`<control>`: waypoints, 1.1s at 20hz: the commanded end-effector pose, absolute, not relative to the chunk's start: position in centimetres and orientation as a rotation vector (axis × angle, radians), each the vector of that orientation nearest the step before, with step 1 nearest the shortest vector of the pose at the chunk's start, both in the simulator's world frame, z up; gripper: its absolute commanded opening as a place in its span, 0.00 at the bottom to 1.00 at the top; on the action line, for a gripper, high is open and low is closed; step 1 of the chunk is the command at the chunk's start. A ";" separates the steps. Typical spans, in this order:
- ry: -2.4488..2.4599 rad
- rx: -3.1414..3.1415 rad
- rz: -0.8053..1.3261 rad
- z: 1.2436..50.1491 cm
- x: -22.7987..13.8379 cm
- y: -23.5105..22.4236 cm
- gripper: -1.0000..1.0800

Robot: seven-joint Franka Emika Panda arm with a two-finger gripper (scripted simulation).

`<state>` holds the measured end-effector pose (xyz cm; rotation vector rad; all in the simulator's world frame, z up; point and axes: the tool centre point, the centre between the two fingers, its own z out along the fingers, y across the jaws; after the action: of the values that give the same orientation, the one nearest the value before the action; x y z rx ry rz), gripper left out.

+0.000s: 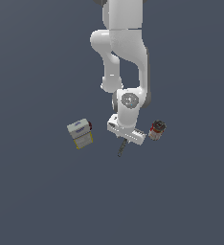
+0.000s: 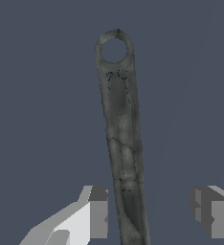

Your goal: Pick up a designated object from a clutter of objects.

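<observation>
The designated object is a slender dark grey wrench-like tool [image 2: 121,139] with a ring at one end, lying flat on the dark floor. In the exterior view only its tip [image 1: 121,149] shows below the hand. My gripper [image 2: 154,213] hangs over it, open, with the tool's handle running between the two fingers [image 2: 98,210], nearer one of them. Whether they touch it I cannot tell. In the exterior view my gripper [image 1: 124,141] is low over the floor and the white hand hides its fingers. Of the clutter, a box and a can lie to either side.
A white-blue-yellow box [image 1: 80,133] lies toward the exterior view's left of the hand. A small red-white can with a dark top [image 1: 157,129] stands close on the exterior view's right. The white arm [image 1: 123,52] reaches down from above.
</observation>
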<state>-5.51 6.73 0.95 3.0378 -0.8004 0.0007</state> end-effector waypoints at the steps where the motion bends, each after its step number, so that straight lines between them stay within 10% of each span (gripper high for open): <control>1: -0.800 3.038 0.000 0.8 -5.5 6.8 0.00; 22: -0.803 3.037 0.002 5.9 -5.7 6.1 0.00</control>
<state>-5.69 6.22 4.98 3.0367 -0.8027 0.0002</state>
